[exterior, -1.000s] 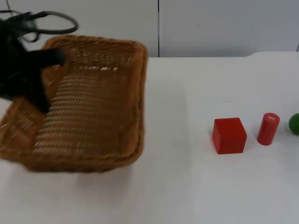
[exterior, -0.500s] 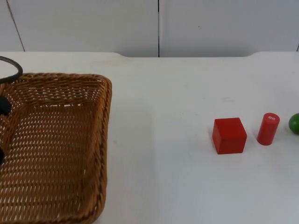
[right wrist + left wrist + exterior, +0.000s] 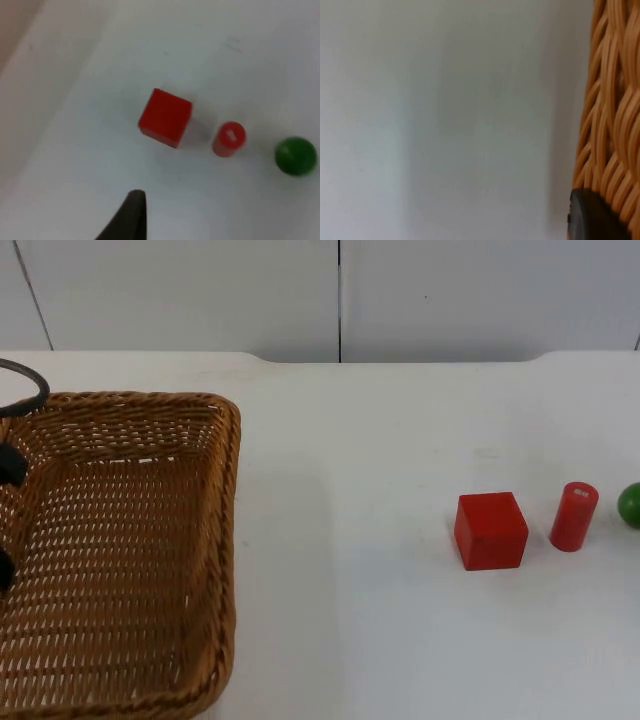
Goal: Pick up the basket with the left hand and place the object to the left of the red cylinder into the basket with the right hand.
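Basket (image 3: 120, 550) rim fills my left wrist view beside one black fingertip (image 3: 592, 217); my left gripper is nearly closed, my right one open. One red cube (image 3: 165, 118), one red cylinder (image 3: 229, 138), one green ball (image 3: 295, 156).

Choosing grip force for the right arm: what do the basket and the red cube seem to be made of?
Basket: woven wicker or rattan, tan, with braided strands on its rim and open gaps in the weave. Red cube: probably painted wood or plastic; smooth, matte, evenly coloured faces.

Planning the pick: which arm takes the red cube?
Right. Its wrist view looks down on the red cube, beside the red cylinder; the left gripper sits at the basket rim.
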`<action>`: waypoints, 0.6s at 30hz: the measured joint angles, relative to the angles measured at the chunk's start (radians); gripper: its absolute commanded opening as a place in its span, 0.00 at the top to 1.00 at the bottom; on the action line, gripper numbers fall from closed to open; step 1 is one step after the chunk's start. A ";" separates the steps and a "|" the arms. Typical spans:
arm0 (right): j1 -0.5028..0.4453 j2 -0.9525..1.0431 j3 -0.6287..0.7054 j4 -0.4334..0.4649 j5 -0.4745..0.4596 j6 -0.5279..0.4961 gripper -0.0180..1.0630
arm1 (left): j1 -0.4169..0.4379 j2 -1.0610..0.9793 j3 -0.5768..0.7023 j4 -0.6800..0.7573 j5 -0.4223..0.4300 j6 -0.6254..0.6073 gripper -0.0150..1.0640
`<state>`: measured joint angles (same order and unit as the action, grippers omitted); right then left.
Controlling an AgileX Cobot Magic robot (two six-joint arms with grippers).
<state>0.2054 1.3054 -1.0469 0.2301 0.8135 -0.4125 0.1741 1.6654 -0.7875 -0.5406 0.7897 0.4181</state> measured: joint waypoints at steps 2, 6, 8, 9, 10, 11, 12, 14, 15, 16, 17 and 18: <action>0.062 0.086 -0.052 -0.055 0.000 -0.015 0.02 | 0.000 0.000 0.000 -0.002 0.000 0.002 0.99; 0.189 0.327 -0.208 -0.174 0.018 -0.087 0.03 | 0.000 0.000 0.000 -0.018 0.000 0.010 0.99; 0.196 0.348 -0.228 -0.181 0.020 -0.091 0.03 | 0.000 0.000 0.000 -0.017 0.000 0.012 0.99; 0.223 0.437 -0.287 -0.195 0.023 -0.116 0.03 | 0.000 0.000 0.000 -0.024 0.000 0.014 0.99; 0.235 0.494 -0.319 -0.206 0.023 -0.135 0.03 | 0.000 0.000 0.000 -0.026 0.000 0.014 0.99; 0.239 0.539 -0.356 -0.213 0.027 -0.156 0.03 | 0.000 0.000 0.000 -0.026 0.000 0.016 0.99; 0.247 0.589 -0.390 -0.217 0.036 -0.176 0.03 | 0.000 0.000 0.000 -0.027 0.000 0.016 0.99; 0.251 0.636 -0.416 -0.223 0.049 -0.198 0.03 | 0.000 0.000 0.000 -0.027 0.000 0.016 0.99; 0.251 0.678 -0.443 -0.223 0.060 -0.222 0.03 | 0.000 0.000 0.000 -0.027 0.000 0.016 0.99; 0.251 0.709 -0.464 -0.223 0.068 -0.243 0.03 | 0.000 0.000 0.000 -0.027 0.000 0.016 0.99; 0.251 0.743 -0.478 -0.230 0.070 -0.268 0.03 | 0.000 0.000 0.000 -0.027 0.000 0.016 0.99; 0.251 0.743 -0.478 -0.230 0.070 -0.268 0.03 | 0.000 0.000 0.000 -0.027 0.000 0.016 0.99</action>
<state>0.4561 2.0479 -1.5244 0.0000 0.8832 -0.6806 0.1741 1.6654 -0.7875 -0.5680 0.7897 0.4341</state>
